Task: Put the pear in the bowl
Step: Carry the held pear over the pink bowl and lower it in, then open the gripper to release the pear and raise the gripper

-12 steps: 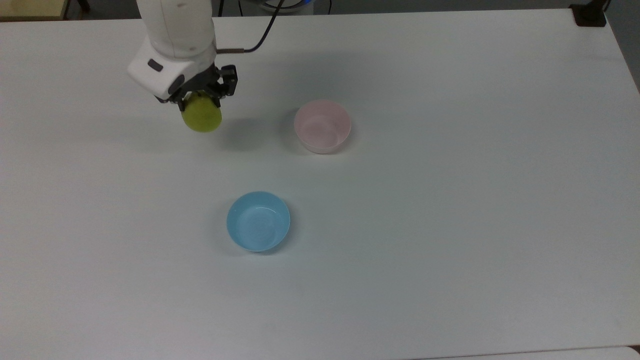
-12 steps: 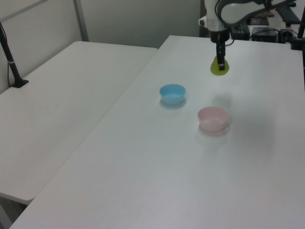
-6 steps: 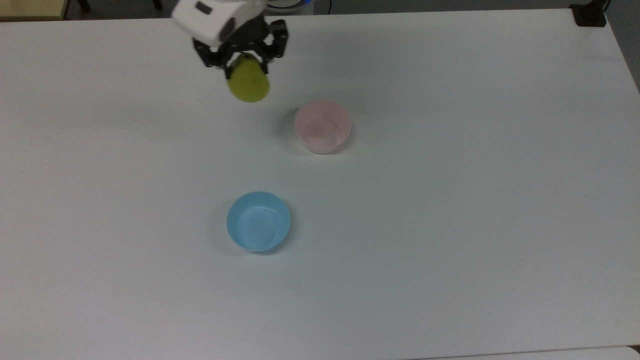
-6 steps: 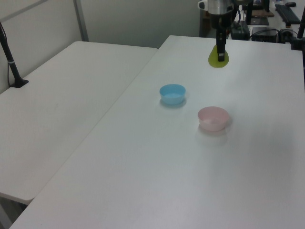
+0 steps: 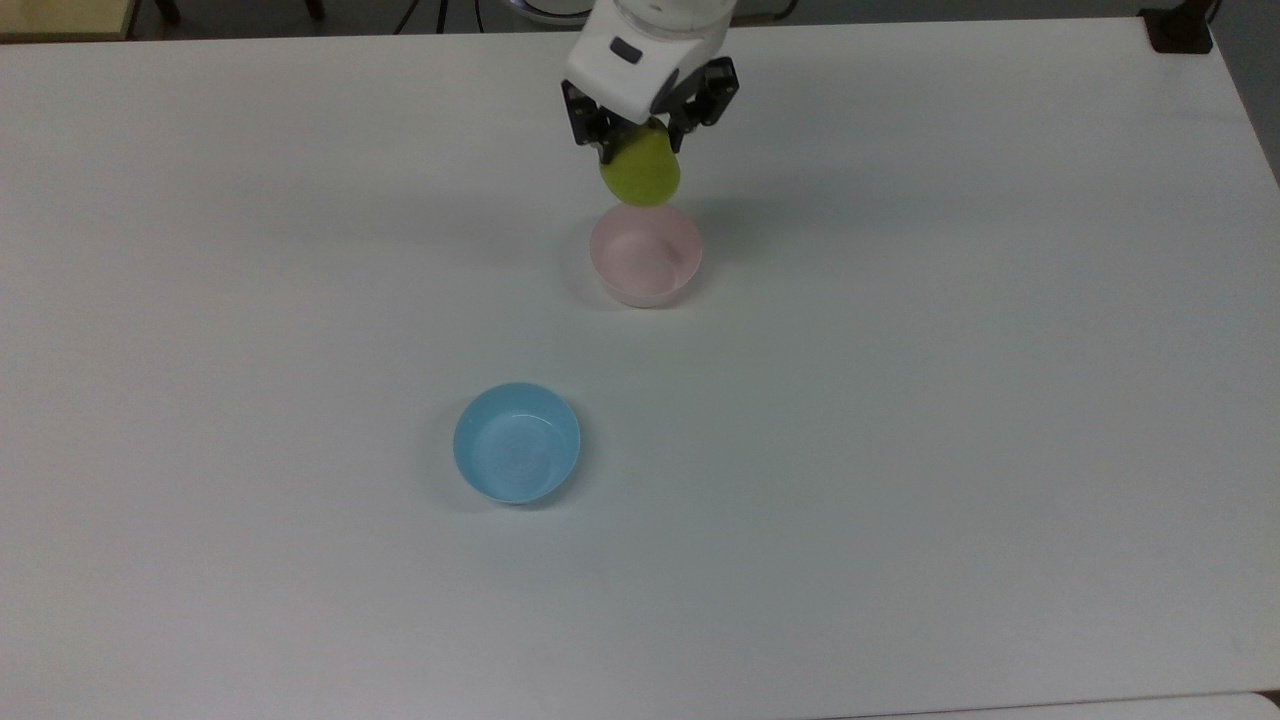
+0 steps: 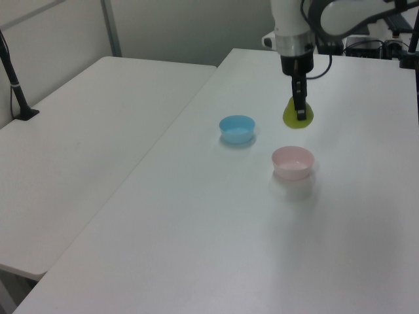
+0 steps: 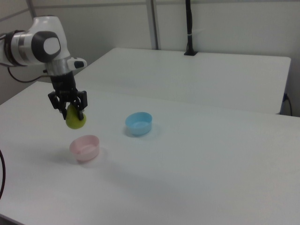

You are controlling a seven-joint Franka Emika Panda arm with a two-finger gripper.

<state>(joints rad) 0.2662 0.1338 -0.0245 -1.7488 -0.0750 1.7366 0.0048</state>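
The claw (image 5: 642, 140) is gripping the pear (image 5: 640, 177), having carried it across the table (image 5: 900, 450) toward the pink bowl (image 5: 646, 254); it is now hanging just short of the rim, nearly ready for lowering.

- the pink bowl (image 5: 645, 255) stands open-topped on the white table (image 5: 900, 400), with bare table all around it.
- above the pink bowl's far rim in the top view hangs the gripper (image 5: 648, 140), clamped on the pear (image 5: 640, 175); air shows between pear and bowl in the right view.
- the light blue bowl (image 5: 516, 442) sits well apart from the pink bowl, toward the top view's lower left.
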